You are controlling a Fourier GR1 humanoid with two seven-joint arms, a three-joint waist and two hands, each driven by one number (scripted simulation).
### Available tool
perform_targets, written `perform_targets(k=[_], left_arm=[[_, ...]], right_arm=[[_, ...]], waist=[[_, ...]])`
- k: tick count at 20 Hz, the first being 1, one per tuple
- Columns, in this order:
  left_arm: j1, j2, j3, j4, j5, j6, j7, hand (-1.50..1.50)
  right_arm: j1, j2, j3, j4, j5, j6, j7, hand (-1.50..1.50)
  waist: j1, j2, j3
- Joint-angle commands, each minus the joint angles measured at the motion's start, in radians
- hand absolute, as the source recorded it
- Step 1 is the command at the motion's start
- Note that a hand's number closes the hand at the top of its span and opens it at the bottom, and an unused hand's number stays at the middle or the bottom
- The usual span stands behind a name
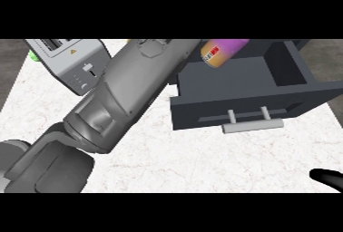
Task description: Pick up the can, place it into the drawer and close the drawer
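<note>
At the view's lower right edge, only a black tip of the right robot hand [327, 177] is being shown above the counter [201, 158], so whether it is apart or together cannot be told. From the lower left, the left forearm [114, 104] is being stretched diagonally across the pale marbled top towards the upper middle. The left robot hand is being hidden at the forearm's far end, so its grip cannot be told either.

To the right of the forearm, the dark grey drawer [295, 97] is being held open, with its pale bar handle [253, 123] being turned towards the near side. Farther back, the can [221, 52] is being seen over the drawer's far left corner, just beside the forearm's end. Its long axis is being tilted, with the orange labelled end pointing down and left and the purple end pointing up and right. Whether it is touching the drawer's floor cannot be told.

At the far left, a grey toaster [74, 63] is being partly covered by the forearm.
</note>
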Motion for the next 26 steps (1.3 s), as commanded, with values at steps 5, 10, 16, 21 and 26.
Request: perform_targets(k=[5,10,16,21,26], left_arm=[[0.002,0.000,-0.041,0.031,0.051,0.060,-0.040,-1.50],[-0.039,0.000,-0.022,0.049,0.093,0.084,-0.046,-1.50],[-0.055,0.000,0.005,0.054,0.144,0.072,-0.068,-1.50],[0.001,0.000,-0.014,0.025,0.183,0.072,-0.135,-1.50],[-0.047,0.000,-0.009,0.059,0.164,0.047,-0.116,-1.50]], right_arm=[[-0.012,-0.047,0.021,0.015,0.073,0.035,-0.056,-1.50],[-0.050,-0.075,0.071,0.029,0.165,0.049,-0.115,-1.50],[-0.107,-0.154,0.141,0.106,0.335,0.076,-0.165,-1.50],[-0.192,-0.177,0.242,0.213,0.534,0.039,-0.201,-1.50],[-0.230,-0.168,0.332,0.374,0.705,-0.024,-0.285,-1.50]], waist=[[0.002,0.002,0.000],[0.001,0.008,0.000],[0.021,0.007,-0.001],[0.030,0.008,-0.001],[0.074,-0.002,-0.002]])
